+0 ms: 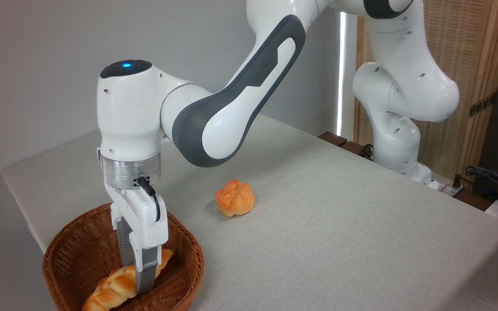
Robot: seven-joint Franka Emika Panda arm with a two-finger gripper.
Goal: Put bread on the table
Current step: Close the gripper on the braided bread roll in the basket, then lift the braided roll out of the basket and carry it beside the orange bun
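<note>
One bread is the thing to move, and it lies inside the brown wicker basket at the near left corner of the table, not yet on the cloth. The gripper reaches straight down into the basket with a finger on either side of the loaf, somewhat right of its middle; the near finger crosses in front of the crust. The gap between the fingers looks narrow, about the loaf's width, but whether they are already pressing on it I cannot tell.

By my reading the grasp is the step in hand. The next move calls for a firm pinch, a lift high enough to clear the basket rim, then a carry rightward to bare cloth, keeping off the small round bun that sits farther back on the table, well apart from the basket.

The bread's long axis runs diagonally: one pointed end aims near and left toward the picture's lower edge, the other far and right, resting higher against the basket's inner wall
</note>
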